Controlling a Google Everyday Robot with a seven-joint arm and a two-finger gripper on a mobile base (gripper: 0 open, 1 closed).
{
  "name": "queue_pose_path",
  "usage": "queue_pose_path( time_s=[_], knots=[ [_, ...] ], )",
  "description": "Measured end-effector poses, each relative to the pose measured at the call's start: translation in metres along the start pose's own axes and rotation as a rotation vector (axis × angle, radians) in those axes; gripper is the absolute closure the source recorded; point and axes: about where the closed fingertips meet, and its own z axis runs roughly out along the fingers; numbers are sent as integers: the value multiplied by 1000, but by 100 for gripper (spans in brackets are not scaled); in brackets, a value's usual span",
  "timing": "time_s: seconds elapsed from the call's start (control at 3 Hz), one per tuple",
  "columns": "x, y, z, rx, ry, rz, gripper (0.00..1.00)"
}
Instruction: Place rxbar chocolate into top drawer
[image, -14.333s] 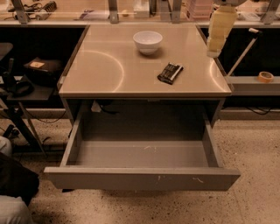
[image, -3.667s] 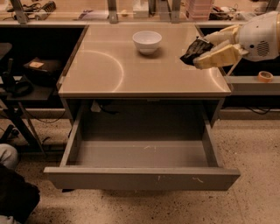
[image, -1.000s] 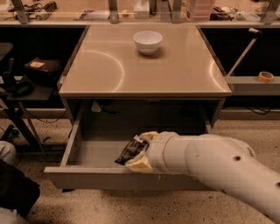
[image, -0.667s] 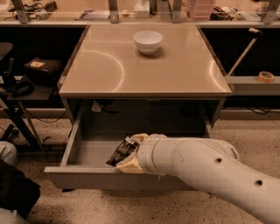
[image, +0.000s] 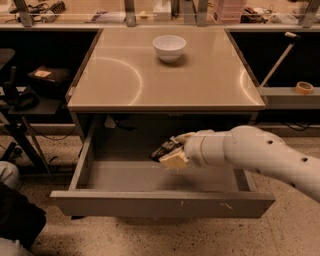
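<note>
Gripper: the gripper (image: 169, 151) hangs over the open top drawer (image: 125, 204), above the rear half of its floor and close to mid-width, with its cream-coloured tip pointing toward 9 o'clock.
Jaws: drawn in narrow and clamped on the rxbar chocolate (image: 162, 148); one sits at the bar's 1 o'clock side and the other at its 5 o'clock side.
Rxbar chocolate: a small dark bar, tilted, sticking out of the jaws toward 9 o'clock. It shows against the shadowed space under the tabletop (image: 200, 85), inside the drawer's outline. Whether it touches the drawer floor cannot be told.
Top drawer: pulled far out toward 6 o'clock. Its grey floor is in plain sight, and its plain front panel carries a few pale scuffs right of centre.
Arm: the arm (image: 255, 155) is thick and white with small dark holes. It comes in from the 4 o'clock edge and crosses the drawer's right side wall.
Tabletop: tan and glossy, with a curved streak of glare on its 9 o'clock half.
White bowl: the white bowl (image: 169, 47) stands upright near the 12 o'clock edge of the tabletop, well apart from the gripper.
Tape roll: a tape roll (image: 303, 88) lies flat on a side shelf (image: 280, 92) at 3 o'clock.
Dark box: a dark box (image: 47, 77) sits on a low stand at 9 o'clock, beside the table.
Floor: the floor (image: 165, 237) is speckled stone.
</note>
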Motion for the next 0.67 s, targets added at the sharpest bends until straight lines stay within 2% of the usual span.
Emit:
queue_pose_path(
  time_s=[0.33,0.67],
  knots=[
    [28,-64,6,48,-12,102,100],
    [53,-76,9,52,-11,113,100]
  ],
)
